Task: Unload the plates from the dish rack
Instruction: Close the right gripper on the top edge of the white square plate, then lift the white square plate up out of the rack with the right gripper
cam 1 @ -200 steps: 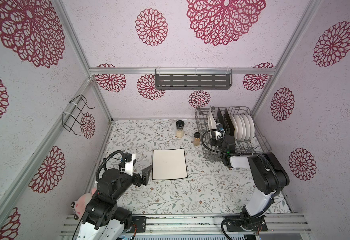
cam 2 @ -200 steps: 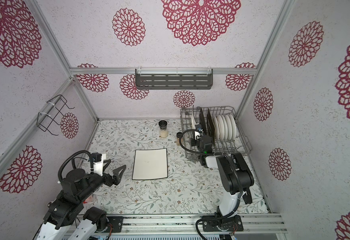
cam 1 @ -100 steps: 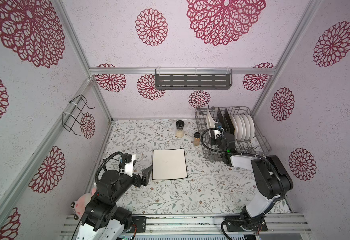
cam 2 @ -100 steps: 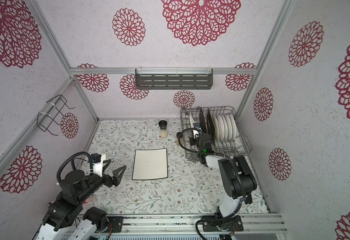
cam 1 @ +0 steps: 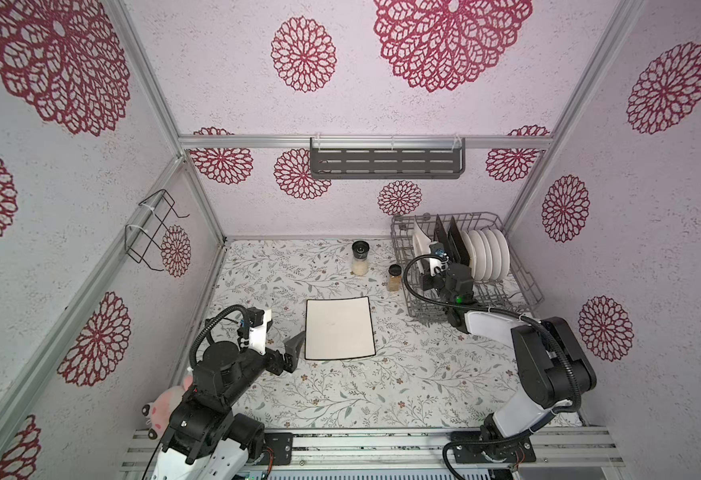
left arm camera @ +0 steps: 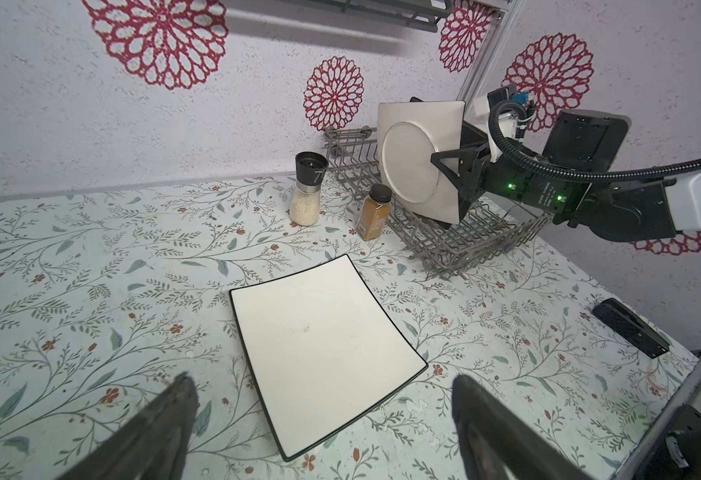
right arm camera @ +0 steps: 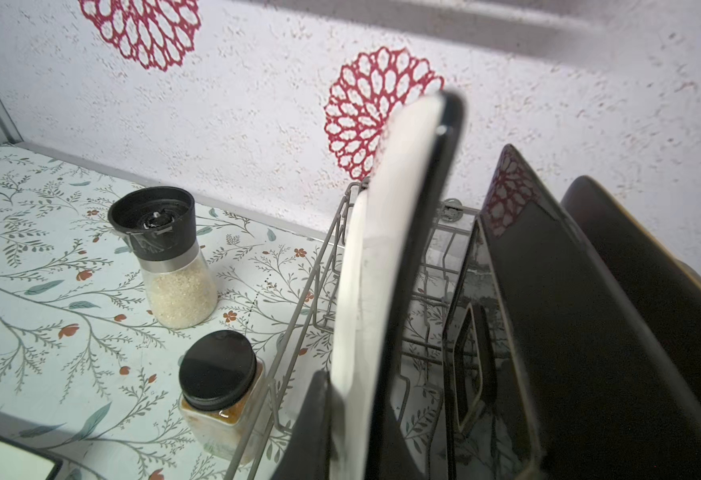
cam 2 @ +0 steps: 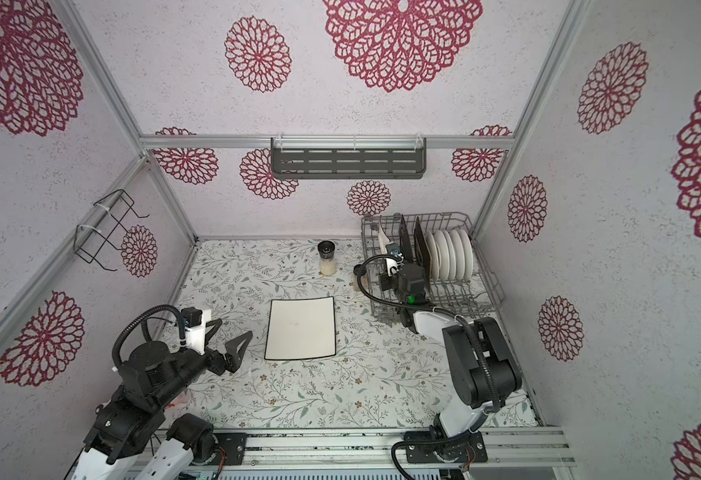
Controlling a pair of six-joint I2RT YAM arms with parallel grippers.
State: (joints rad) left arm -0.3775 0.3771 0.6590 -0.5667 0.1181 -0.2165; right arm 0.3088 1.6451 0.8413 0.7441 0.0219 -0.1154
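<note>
Top views: cream rounded-square dark-rimmed plate flat on floral table, unloaded; grey wire dish rack holds black square plates and round white plates; left gripper gaping, empty.
Left wrist: right gripper clamped on second upright cream plate, standing at the rack.
Right wrist: that plate's edge pinched between the jaws.
Progress: one out, most left.

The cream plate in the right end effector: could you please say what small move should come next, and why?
Probably raise it straight up: the right end effector is shut on the cream plate, whose lower edge looks not yet clear of the dish rack, beside a black plate.
</note>
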